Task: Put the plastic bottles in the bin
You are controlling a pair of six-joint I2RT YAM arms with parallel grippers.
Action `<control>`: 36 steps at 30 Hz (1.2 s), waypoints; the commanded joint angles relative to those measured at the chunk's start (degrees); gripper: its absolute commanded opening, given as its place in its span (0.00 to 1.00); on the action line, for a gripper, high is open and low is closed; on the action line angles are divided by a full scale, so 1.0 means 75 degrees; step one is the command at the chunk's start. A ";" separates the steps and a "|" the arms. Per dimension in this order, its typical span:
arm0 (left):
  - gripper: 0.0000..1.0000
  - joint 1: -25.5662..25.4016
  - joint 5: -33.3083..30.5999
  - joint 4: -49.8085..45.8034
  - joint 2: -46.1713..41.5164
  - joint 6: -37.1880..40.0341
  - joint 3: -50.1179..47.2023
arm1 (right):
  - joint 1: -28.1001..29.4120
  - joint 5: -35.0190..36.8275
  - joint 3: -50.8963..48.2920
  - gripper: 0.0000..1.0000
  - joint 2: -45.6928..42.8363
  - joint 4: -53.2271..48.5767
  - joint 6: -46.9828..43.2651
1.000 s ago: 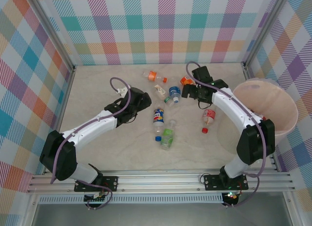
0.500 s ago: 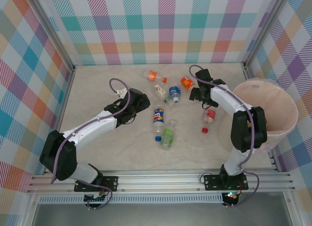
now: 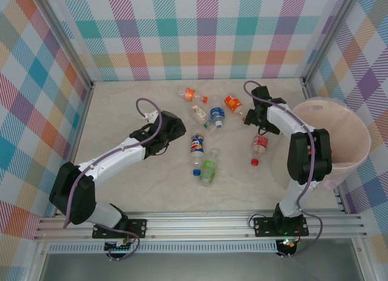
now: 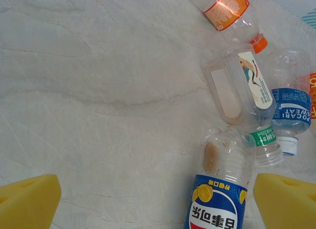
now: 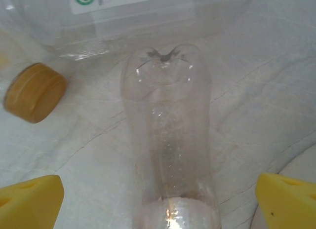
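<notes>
With the right gripper (image 5: 158, 199) spread wide over a clear bottle (image 5: 168, 130) lying on the table (image 5: 256, 91) near the bin (image 3: 351, 120), the fingers (image 5: 29, 202) should be lowered evenly and closed across its middle.

Table (image 3: 121, 178): cream, with faint grey marble veins.
Walls (image 3: 206, 33): pastel plaid of teal, pink, orange and purple.
Bin (image 3: 339, 129): pale pink, translucent.
My left pads (image 4: 27, 202): yellow.
My right pads (image 5: 29, 199): yellow.
Far-edge bottle (image 3: 189, 94): clear, with an orange label and orange cap.
Cola bottle (image 4: 217, 207): blue label with yellow spots and white lettering.
Pocari bottle (image 4: 291, 108): blue label with white lettering.
Green bottle (image 3: 208, 171): green label.
Red bottle (image 3: 259, 145): red label and red cap.
Bare bottle (image 5: 168, 140): colourless and see-through.
Cap (image 5: 33, 92): amber-brown.
</notes>
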 commanded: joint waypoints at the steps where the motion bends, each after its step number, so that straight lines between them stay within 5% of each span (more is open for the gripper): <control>1: 1.00 0.0086 -0.0077 -0.0150 -0.0019 -0.0124 -0.0035 | -0.0093 -0.0177 -0.0072 1.00 0.0319 -0.0013 -0.0025; 12: 1.00 0.0088 -0.0127 -0.0200 -0.0035 -0.0180 -0.0082 | -0.0105 -0.1560 -0.0238 0.93 0.0688 0.0681 -0.0262; 24: 1.00 0.0088 -0.0090 -0.0188 0.0037 -0.0143 -0.0059 | -0.0164 -0.0656 0.0413 0.90 0.1503 0.0724 -0.0292; 30: 1.00 0.0088 -0.0120 -0.0211 0.0042 -0.0128 -0.0062 | -0.0187 -0.0898 0.0851 0.75 0.1836 0.0829 -0.0487; 36: 1.00 0.0088 -0.0122 -0.0223 0.0042 -0.0094 -0.0031 | -0.0188 -0.1002 0.0173 0.61 0.0976 0.1361 -0.0753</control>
